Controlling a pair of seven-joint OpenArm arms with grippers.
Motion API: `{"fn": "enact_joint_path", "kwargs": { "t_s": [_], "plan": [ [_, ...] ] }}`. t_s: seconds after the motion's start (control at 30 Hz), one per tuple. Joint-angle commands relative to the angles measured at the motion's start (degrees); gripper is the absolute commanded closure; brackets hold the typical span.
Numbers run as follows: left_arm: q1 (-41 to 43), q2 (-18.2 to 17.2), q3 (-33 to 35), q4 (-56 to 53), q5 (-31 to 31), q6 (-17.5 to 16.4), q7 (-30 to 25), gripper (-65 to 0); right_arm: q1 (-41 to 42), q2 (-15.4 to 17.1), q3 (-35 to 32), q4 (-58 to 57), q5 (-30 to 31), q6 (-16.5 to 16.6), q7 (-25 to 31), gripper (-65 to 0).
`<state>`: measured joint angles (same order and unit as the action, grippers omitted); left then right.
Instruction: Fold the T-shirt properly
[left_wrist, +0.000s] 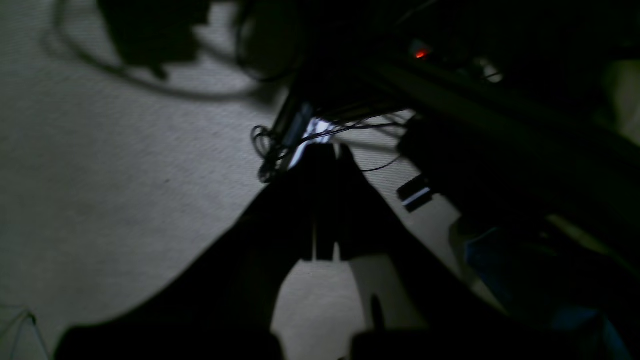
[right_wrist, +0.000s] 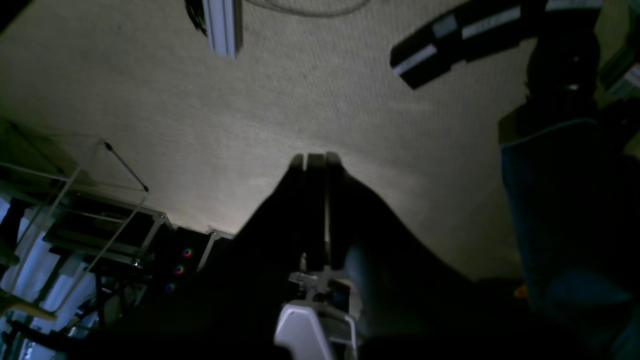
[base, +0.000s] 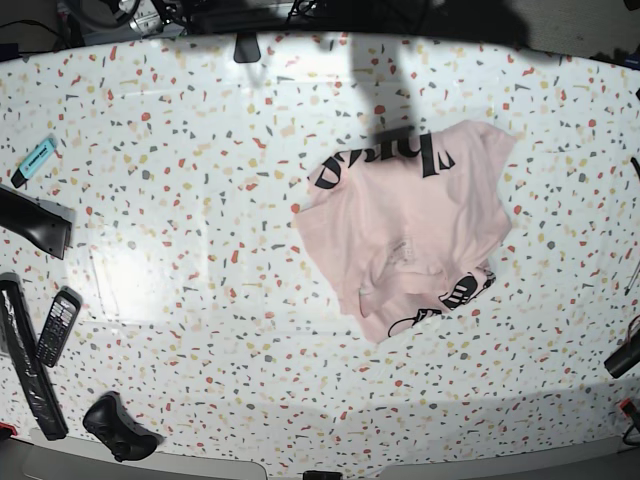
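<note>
The T-shirt (base: 405, 225) lies crumpled right of centre in the base view, on a white table (base: 200, 180) speckled with red, grey and yellow flecks. Black printed lettering shows along its upper edge and black graphics near its lower right corner, but folds and the upside-down angle keep the words from being read.

Only the base view shows the shirt and table; neither arm appears there. At its left edge lie a turquoise marker (base: 35, 160), a black keypad handset (base: 57, 326) and a dark rounded object (base: 118, 426).

Both wrist views look down at a pale carpeted floor instead. The left gripper (left_wrist: 327, 200) rises dark at centre frame, jaws pressed together and empty. The right gripper (right_wrist: 316, 172) is likewise closed on nothing, with jeans-clad legs (right_wrist: 565, 210) at the right edge.
</note>
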<state>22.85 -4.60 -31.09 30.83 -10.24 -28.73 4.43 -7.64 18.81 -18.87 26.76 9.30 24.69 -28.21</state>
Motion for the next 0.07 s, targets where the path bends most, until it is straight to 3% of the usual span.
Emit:
{"fn": "enact_joint_path", "kwargs": {
  "t_s": [0.0,0.03],
  "plan": [
    [0.9,0.0,-0.3,0.2,-0.1,-0.4,-0.2,0.0,0.2,0.7,0.1,0.2,-0.2,0.3,-0.7,0.0],
    [0.8,0.1,-0.3,0.2,0.0,-0.4,-0.2,0.0,0.2,0.7,0.1,0.2,-0.2,0.3,-0.7,0.0]
  ]
}}
